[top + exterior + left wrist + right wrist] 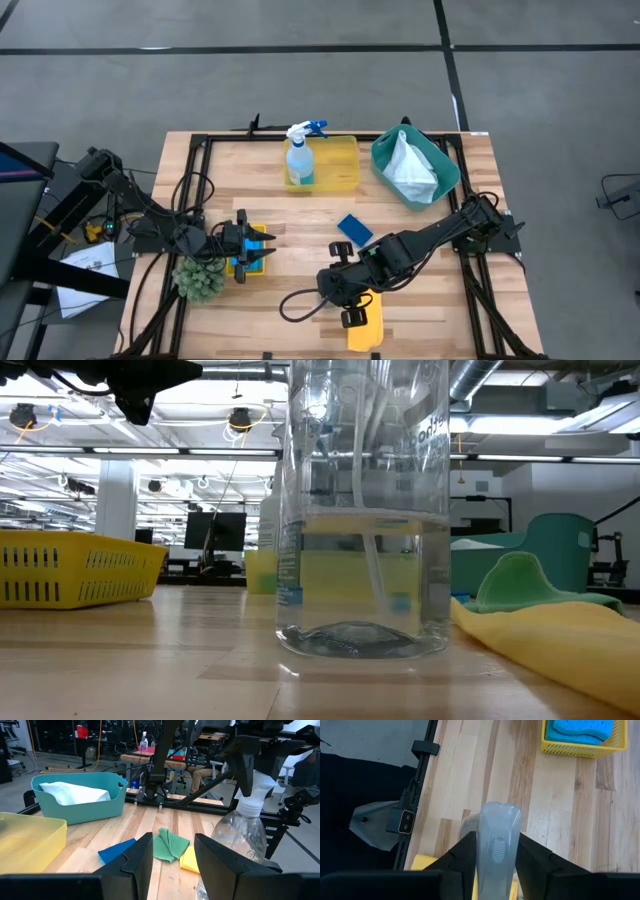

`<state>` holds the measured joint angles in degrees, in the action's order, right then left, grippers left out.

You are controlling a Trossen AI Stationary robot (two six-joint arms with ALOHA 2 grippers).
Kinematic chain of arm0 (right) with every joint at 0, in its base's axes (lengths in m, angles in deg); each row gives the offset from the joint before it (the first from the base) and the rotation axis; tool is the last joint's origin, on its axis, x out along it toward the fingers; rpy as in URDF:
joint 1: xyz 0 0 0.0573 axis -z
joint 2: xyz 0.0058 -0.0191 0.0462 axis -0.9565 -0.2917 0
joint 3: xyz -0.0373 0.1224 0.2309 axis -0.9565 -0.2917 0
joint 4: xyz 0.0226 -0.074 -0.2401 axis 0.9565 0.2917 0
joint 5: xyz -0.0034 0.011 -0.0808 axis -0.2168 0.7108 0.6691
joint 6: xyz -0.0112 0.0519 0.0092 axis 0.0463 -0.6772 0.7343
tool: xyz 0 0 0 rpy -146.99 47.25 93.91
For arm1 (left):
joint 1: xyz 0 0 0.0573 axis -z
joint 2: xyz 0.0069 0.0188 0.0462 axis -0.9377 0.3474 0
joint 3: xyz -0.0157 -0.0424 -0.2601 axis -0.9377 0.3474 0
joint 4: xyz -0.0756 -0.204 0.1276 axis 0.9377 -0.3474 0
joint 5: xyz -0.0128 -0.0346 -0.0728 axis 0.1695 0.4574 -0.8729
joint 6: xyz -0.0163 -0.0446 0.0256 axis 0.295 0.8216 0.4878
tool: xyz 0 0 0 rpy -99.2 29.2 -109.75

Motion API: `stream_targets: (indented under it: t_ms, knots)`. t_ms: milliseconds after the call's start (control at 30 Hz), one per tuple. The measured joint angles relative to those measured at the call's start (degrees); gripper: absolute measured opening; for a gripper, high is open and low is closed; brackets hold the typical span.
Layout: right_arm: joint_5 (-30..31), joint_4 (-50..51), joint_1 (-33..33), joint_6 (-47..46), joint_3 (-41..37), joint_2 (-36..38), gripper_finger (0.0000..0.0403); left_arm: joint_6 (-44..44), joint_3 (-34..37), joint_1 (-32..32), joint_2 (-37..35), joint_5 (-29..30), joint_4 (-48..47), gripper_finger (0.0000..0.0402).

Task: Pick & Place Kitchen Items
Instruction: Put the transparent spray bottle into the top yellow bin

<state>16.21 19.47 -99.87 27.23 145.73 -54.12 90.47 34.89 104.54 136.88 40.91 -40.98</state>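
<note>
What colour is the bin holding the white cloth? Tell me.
Teal; the bin shows best in the left wrist view.

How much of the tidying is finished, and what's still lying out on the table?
Partly done: the blue-liquid spray bottle stands in the yellow tray, the white cloth is in the teal bin, and one sponge is in the small basket. In hand: the right pincer grips the clear bottle. Left: the loose blue sponge, green cloth and yellow cloth.

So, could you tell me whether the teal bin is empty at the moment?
No, the teal bin holds a white cloth, which the high view shows lying inside it.
</note>
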Motion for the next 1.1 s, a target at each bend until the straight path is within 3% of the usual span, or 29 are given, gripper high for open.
stream_targets:
  t_ms: [533, 1100]
  knots:
    - [0.04, 0.44, 0.02, 0.26, -0.12, 0.48, 0.0107, 0.00, 0.00, 0.00, 0.00, 0.00, 0.02, 0.0140]
    - [3.94, 2.48, 1.16, 1.01, -0.17, 6.51, 0.0107, 0.66, 0.00, 0.00, 0.00, 0.00, 0.02, 0.0140]
